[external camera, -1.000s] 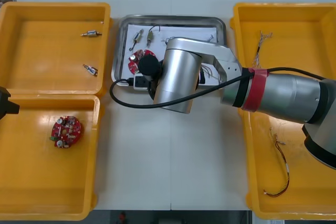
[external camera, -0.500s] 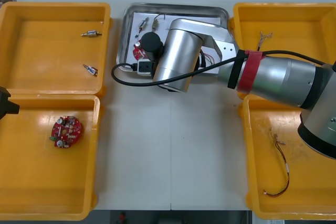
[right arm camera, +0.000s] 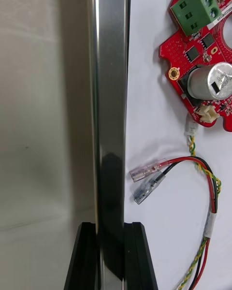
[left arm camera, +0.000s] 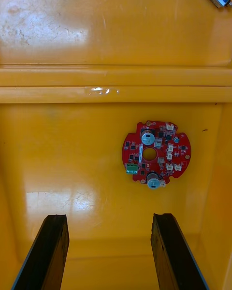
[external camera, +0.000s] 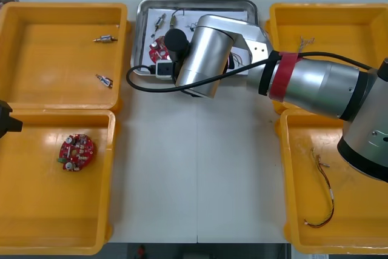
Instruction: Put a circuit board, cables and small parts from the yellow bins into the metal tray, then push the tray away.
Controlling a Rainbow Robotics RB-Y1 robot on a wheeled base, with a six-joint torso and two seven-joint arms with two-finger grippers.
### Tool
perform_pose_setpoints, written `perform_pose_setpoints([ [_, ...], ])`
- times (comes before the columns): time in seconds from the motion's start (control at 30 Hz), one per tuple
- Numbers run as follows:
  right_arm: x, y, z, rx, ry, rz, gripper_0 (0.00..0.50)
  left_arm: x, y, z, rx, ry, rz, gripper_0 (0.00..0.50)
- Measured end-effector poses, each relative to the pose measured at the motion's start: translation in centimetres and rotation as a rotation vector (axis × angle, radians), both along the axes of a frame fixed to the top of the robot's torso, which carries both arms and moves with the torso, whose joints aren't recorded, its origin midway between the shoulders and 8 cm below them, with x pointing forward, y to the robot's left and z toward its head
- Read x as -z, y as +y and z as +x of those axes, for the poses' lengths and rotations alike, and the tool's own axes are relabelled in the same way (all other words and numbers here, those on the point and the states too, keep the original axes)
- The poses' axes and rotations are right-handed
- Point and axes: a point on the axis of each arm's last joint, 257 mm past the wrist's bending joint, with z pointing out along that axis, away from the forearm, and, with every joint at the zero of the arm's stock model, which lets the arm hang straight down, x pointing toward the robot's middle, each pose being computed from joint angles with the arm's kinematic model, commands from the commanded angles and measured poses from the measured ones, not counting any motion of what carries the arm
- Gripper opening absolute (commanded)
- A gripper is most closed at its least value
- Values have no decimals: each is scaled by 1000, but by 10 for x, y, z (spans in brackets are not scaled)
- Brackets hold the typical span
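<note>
A metal tray (external camera: pixel 140 40) sits at the far middle of the table (external camera: pixel 200 168), between the two far yellow bins (external camera: pixel 60 53). Its white inside holds a round red circuit board (right arm camera: pixel 205 63), a red and yellow cable (right arm camera: pixel 209 183) and small metal parts (external camera: pixel 160 21).

The tray's near rim (right arm camera: pixel 110 77) runs straight out from between the black fingers of the right gripper (right arm camera: pixel 110 224). They pinch that rim, one finger on the tray's inner side and the other over bare table. The push probably has to go across the rim, toward the side where the board lies (away from the robot). The right arm reaches over the tray from the right and is the one at work.

The left gripper (left arm camera: pixel 108 216) waits with its fingers spread over the near left bin (external camera: pixel 36 210), above a second circuit board (left arm camera: pixel 155 153).
</note>
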Motion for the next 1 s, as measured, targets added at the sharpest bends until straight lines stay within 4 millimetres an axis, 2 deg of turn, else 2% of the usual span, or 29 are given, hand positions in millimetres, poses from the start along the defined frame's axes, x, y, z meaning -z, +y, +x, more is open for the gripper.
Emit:
perform_pose_setpoints([
  [0.37, -11, 6, 18, -6, -32, -8, 0, 0, 0, 0, 0, 0, 0, 500],
  [0.8, -14, 0, 33, -10, -55, -5, 0, 0, 0, 0, 0, 0, 0, 500],
  [0.83, -14, 0, 34, -8, -55, -5, 190, 0, 0, 0, 0, 0, 0, 500],
  [0.87, -13, -1, 34, -7, -55, -5, 226, 0, 0, 0, 0, 0, 0, 500],
  [0.9, -13, -1, 34, -6, -55, -6, 226, 0, 0, 0, 0, 0, 0, 500],
  [0.93, -13, -1, 34, -5, -55, -6, 396, 0, 0, 0, 0, 0, 0, 500],
  [1.0, -14, -1, 35, -4, -56, -7, 495, 0, 0, 0, 0, 0, 0, 500],
])
